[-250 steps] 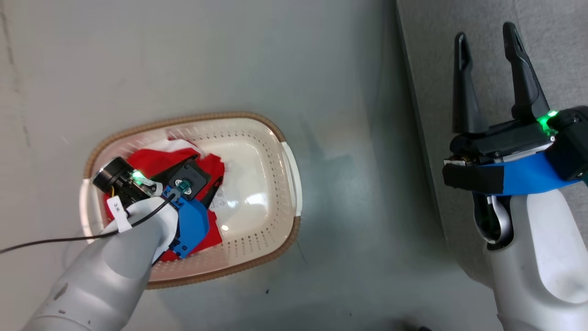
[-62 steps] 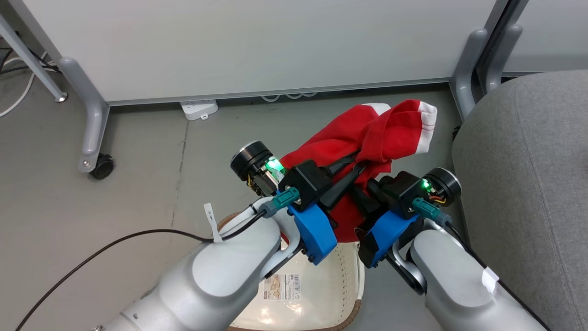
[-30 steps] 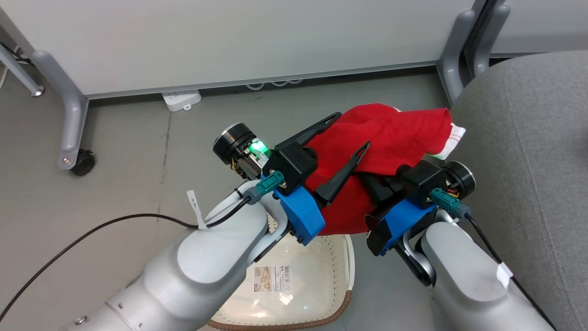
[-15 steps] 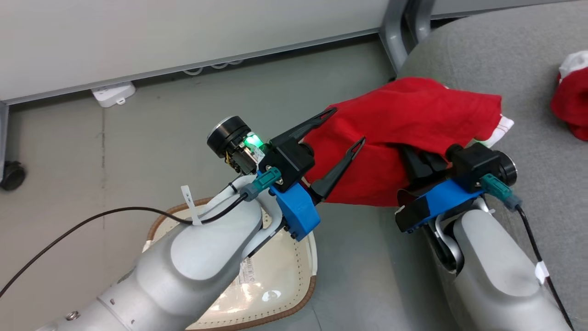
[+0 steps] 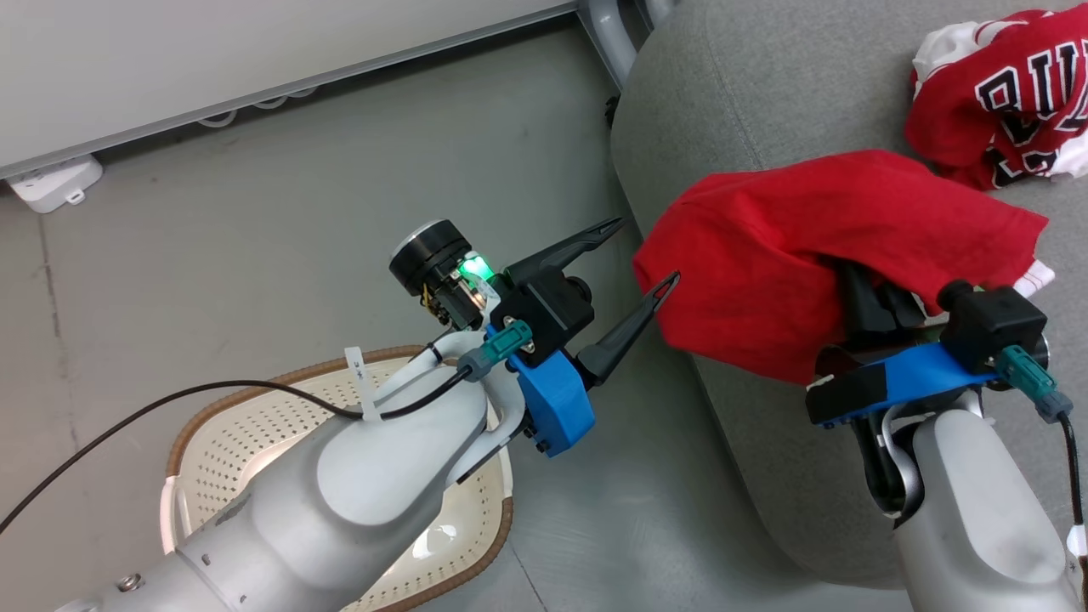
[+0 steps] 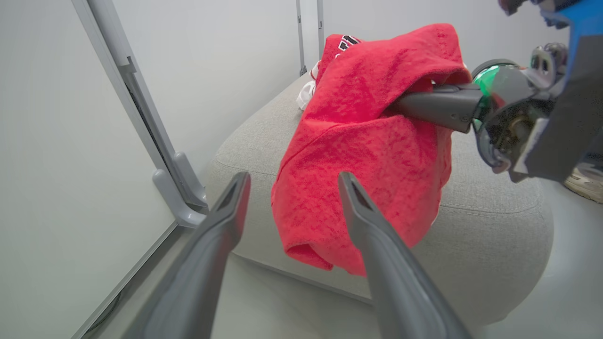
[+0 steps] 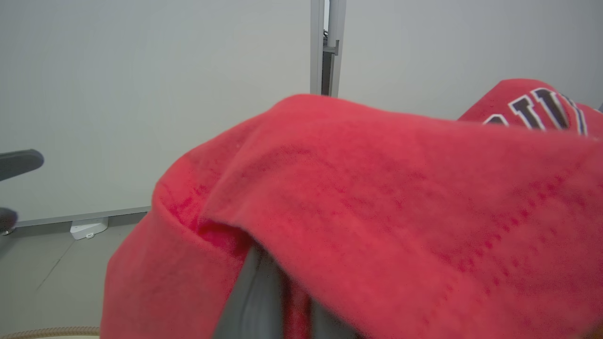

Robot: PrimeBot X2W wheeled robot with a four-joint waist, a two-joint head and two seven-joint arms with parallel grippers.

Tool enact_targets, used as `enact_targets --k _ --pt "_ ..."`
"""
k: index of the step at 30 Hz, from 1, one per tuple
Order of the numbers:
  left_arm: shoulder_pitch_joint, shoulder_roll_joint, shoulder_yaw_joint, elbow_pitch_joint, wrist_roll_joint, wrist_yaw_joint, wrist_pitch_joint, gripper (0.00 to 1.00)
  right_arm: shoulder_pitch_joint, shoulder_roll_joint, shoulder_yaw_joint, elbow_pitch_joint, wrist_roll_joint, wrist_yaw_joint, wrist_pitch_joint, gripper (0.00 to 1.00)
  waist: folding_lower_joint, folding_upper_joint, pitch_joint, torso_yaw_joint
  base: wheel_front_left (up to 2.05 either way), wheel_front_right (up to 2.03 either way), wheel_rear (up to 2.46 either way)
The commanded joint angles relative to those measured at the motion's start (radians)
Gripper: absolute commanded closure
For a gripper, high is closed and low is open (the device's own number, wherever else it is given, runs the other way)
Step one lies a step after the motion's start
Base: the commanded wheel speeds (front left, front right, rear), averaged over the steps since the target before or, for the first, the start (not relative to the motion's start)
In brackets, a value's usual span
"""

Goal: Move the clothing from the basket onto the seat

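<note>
Two red garments show in the head view. One plain red garment sits at middle right, draped over the right gripper and hanging across the left edge of the seat. Whether it rests on the cushion cannot be told. The other, a jersey with black-and-white lettering, lies crumpled on the seat at the upper right corner, just beside the first.

In the right wrist view the right gripper's fingers are pressed close together with red fabric pinched between them, and cloth covers their tips.

The left gripper is spread wide at frame centre and holds nothing. Its tips are just beside the plain garment's left edge; whether they touch it cannot be told. In the left wrist view the garment hangs beyond the two parted fingers.

The basket stands on the grey floor at the lower left, partly hidden by the left arm. A white panel runs along the top left, with a power strip at its foot.
</note>
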Motion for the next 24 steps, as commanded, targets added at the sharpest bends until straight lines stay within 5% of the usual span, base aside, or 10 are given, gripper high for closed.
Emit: enact_targets --k 1,13,24 --pt "0.001 0.004 -0.005 -0.004 0.008 -0.002 0.001 0.0 0.017 0.008 -0.016 -0.011 -0.009 -0.001 -0.001 1.0 0.0 0.0 0.01 -0.021 0.0 0.0 0.0" --pt "0.015 0.001 -0.031 -0.011 0.004 0.0 0.004 0.0 0.084 0.023 -0.089 -0.043 -0.014 -0.001 -0.001 1.0 0.0 0.0 0.023 -0.06 0.0 0.0 0.0" --pt "-0.015 0.013 -0.031 -0.022 0.003 0.007 0.008 0.0 -0.047 -0.013 -0.116 -0.142 -0.033 -0.001 -0.001 1.0 0.0 0.0 0.067 -0.046 0.0 0.0 0.0"
